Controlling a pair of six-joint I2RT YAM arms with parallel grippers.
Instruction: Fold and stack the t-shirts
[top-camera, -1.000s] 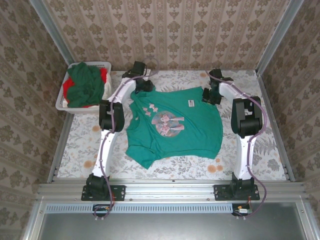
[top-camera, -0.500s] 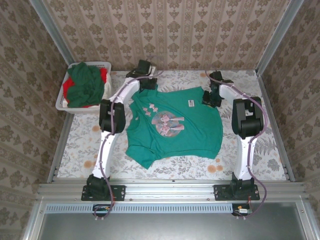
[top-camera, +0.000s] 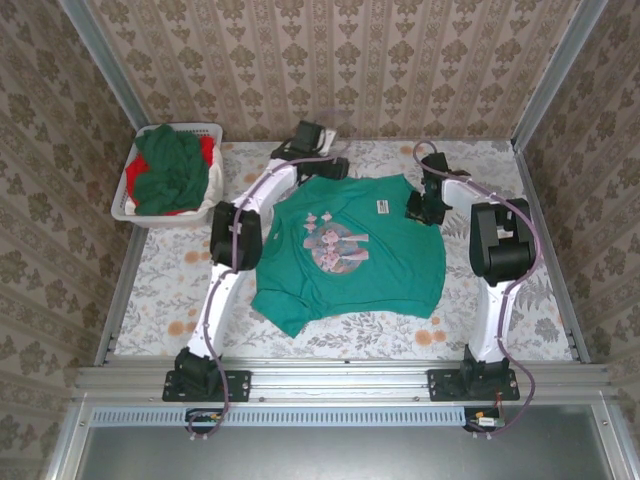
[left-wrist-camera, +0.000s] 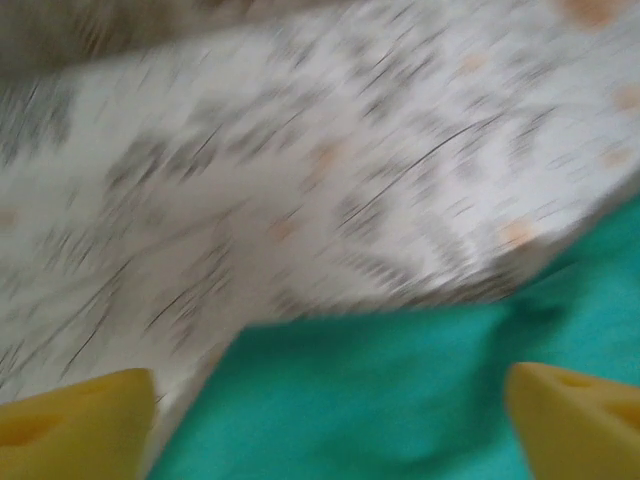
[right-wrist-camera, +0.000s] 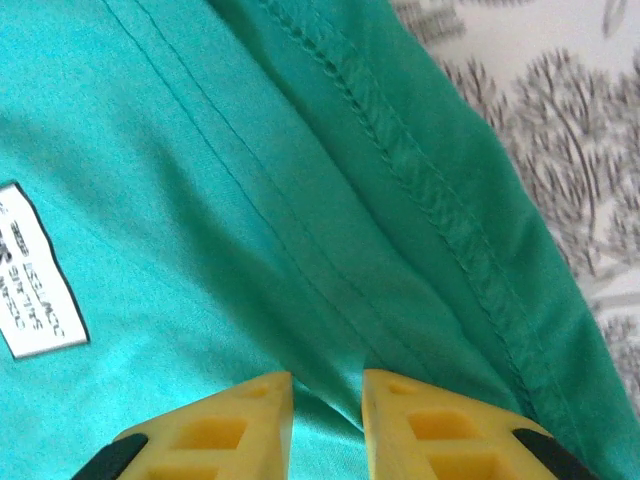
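Note:
A teal-green t-shirt (top-camera: 350, 250) with a round pink-grey chest print lies spread on the table, with its white label (top-camera: 382, 206) near the far right. My left gripper (top-camera: 338, 168) hovers at the shirt's far edge. In the blurred left wrist view, this gripper (left-wrist-camera: 330, 420) is open, its yellow fingertips (left-wrist-camera: 75, 420) wide apart over the teal cloth (left-wrist-camera: 400, 400). At the shirt's far right corner, my right gripper (top-camera: 415, 208) is part open over a ridge of cloth. In the right wrist view, the fold rises between the right gripper (right-wrist-camera: 327, 400) fingers, beside the label (right-wrist-camera: 35, 270).
A white slatted basket (top-camera: 126, 195) stands at the far left, holding dark green (top-camera: 170, 170) and red (top-camera: 207, 150) shirts. The table (top-camera: 180, 290) has a floral cover. Patterned walls and metal rails close in the sides and back.
My left gripper has opened, let go of the shirt's far left edge and swung right along the far edge. The right gripper has moved a little towards me over the cloth.

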